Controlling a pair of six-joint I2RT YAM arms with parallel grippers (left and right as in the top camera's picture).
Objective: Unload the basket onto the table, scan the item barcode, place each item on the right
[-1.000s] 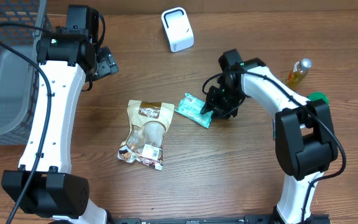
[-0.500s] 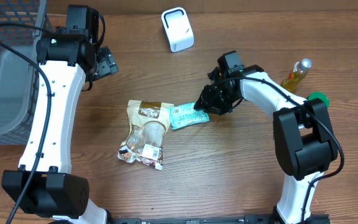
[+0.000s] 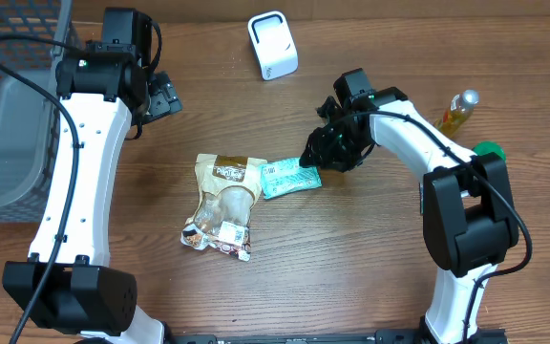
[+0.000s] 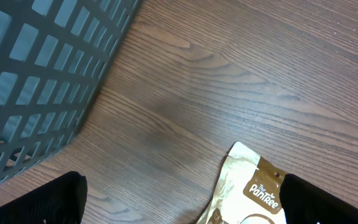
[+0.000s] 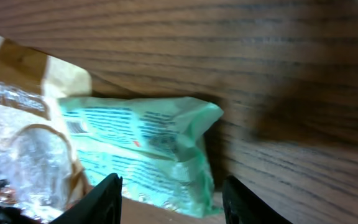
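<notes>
Right now my right claw [image 5: 173,193] is standing partly open, fingers apart on either side of the green packet's [image 5: 148,149] near end and gripping nothing. The packet is lying flat on the table [image 3: 370,277], its far end touching the brown bag [image 3: 224,203]. Meanwhile my left claw [image 4: 182,199] is hanging wide open and empty over the table between the bag's top and the grey basket [image 4: 36,81], while the white scanner [image 3: 272,45] is sitting at the far edge, well apart from the packet.
</notes>
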